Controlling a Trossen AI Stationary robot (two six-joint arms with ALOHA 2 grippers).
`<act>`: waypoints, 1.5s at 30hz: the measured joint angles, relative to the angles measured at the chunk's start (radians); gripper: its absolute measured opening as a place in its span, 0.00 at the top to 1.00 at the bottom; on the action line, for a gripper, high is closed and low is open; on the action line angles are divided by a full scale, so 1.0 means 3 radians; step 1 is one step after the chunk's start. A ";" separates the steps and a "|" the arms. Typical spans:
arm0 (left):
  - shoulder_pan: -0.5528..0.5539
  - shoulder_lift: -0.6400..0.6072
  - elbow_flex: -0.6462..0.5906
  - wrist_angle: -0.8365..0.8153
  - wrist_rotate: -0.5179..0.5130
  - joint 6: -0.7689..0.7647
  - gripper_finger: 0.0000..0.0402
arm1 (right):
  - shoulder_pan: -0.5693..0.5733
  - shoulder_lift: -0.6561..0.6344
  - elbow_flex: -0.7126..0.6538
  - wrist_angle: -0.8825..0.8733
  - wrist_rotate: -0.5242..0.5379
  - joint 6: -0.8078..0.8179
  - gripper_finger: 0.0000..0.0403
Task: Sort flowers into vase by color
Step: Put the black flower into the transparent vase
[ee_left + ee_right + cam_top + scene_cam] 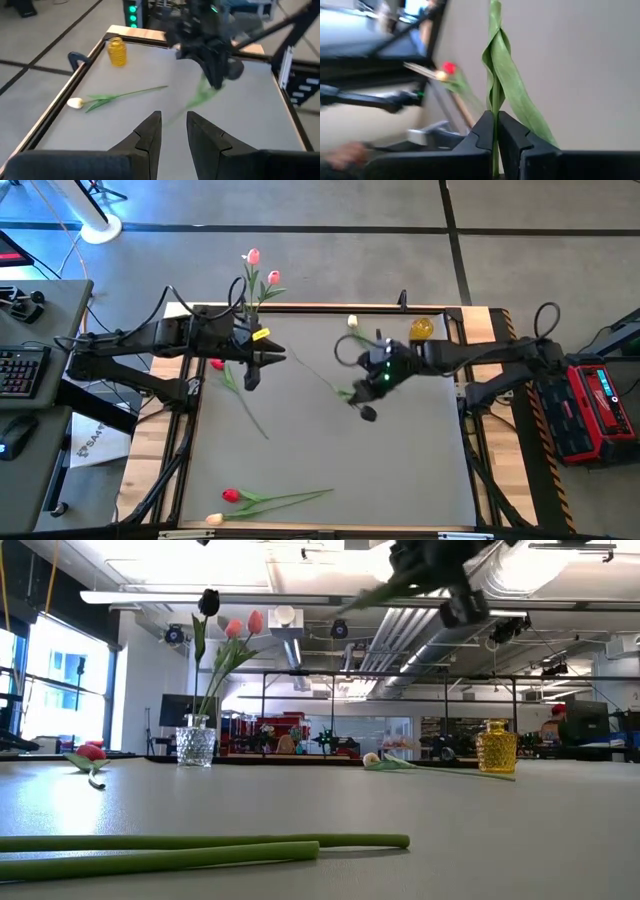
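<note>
Right wrist view: right tool [495,131] pinches a green tulip stem [495,75].

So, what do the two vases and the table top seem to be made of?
The clear vase looks like cut or pressed glass: transparent, with a faceted diamond pattern that glints. The yellow vase seems to be amber glass, translucent and textured, though plastic is possible. The table top looks like a matte grey mat or laminate, with a soft sheen from the window light.
</note>
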 joint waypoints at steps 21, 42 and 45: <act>-0.0513 0.0633 0.0000 0.0606 -0.0748 0.1636 0.59 | -0.0110 0.0004 0.0002 0.1206 -0.0160 0.0799 1.00; -0.0498 0.0793 -0.0001 0.0616 -0.1015 0.1875 0.83 | -0.0129 0.0004 0.0003 0.1564 -0.0082 0.0799 1.00; -0.0498 0.0793 -0.0001 0.0609 -0.1015 0.1781 0.91 | -0.0143 0.0004 0.0003 0.1568 -0.0073 0.0582 0.99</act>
